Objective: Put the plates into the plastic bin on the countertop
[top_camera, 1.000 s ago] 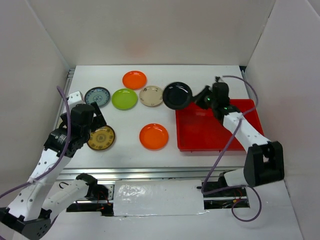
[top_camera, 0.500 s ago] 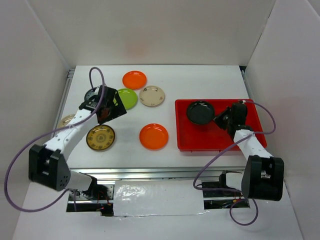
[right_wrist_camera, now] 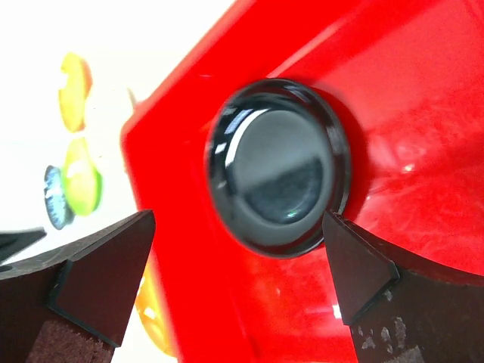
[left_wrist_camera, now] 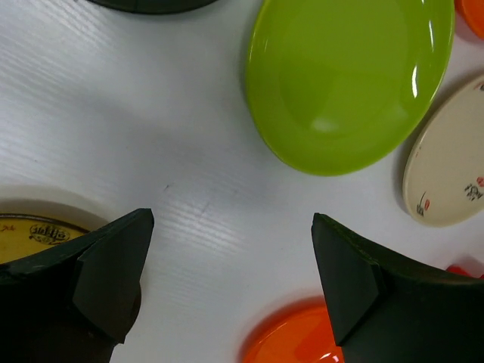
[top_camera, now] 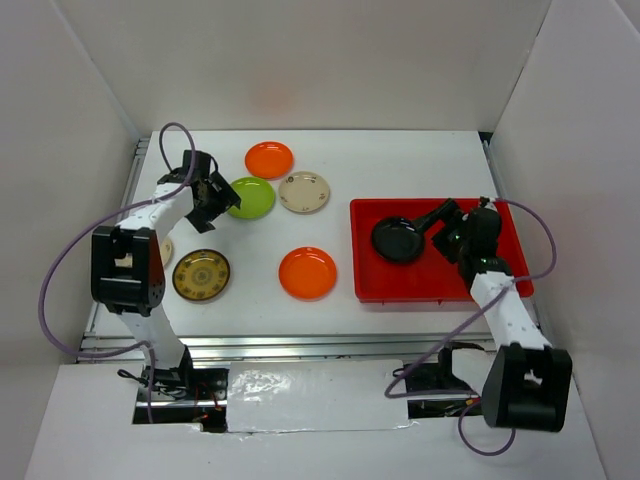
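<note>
At the table's (top_camera: 400, 160) near side, an orange plate (top_camera: 307, 272) and a gold-patterned plate (top_camera: 201, 275) lie untouched. Midway back, the black plate (top_camera: 398, 240) rests in the red bin (top_camera: 420, 282) beside the right pincer (top_camera: 443, 222), spread and empty. Farthest, the left pincer (left_wrist_camera: 233, 219), also spread, is nearer the green plate (left_wrist_camera: 344, 79), just beyond its fingertips (left_wrist_camera: 113, 257), rightward.

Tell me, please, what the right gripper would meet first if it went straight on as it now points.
Most likely the black plate, lying in the red bin: the open right gripper frames it squarely, though depth is unclear.
</note>
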Tool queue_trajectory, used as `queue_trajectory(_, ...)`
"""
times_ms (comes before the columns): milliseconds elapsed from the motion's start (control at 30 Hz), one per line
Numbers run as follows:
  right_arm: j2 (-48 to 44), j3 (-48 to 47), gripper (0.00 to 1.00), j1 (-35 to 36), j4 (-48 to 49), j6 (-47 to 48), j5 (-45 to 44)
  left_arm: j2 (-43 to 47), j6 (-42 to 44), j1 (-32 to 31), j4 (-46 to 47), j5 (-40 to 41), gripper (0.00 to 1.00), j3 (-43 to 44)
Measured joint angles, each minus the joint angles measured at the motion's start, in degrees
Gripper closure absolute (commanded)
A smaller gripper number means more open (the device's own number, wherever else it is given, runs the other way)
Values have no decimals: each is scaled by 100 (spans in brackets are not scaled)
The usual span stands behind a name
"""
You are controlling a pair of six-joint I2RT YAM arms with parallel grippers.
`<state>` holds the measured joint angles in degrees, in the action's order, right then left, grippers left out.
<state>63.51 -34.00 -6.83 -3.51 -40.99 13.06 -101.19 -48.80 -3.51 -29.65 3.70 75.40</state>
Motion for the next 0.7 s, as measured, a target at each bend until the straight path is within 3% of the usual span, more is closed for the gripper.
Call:
queue_trajectory(100,-763,-2,0,94,-208,44,0,-297,-111,39,17,2,1,245)
queue_trajectory(233,-1703,-9,0,197,-219,116,411,-743,-146,98,184,-144,9,525)
queue_trajectory(367,-1998,-94,0,219,-201,186,1449,-1235,-254,155,398,-269,23,817)
queue_trajectory(433,-2011,-149,0,278,-210,197,1882,-1410,-299,186,474,-302,36,874)
queue_trajectory(633,-2481,-350,0,426,-389,236,2426,-1639,-396,236,549,-286,44,874)
queue_trajectory(700,-2653,-487,0,433,-463,258,2485,-1672,-422,243,605,-264,54,883)
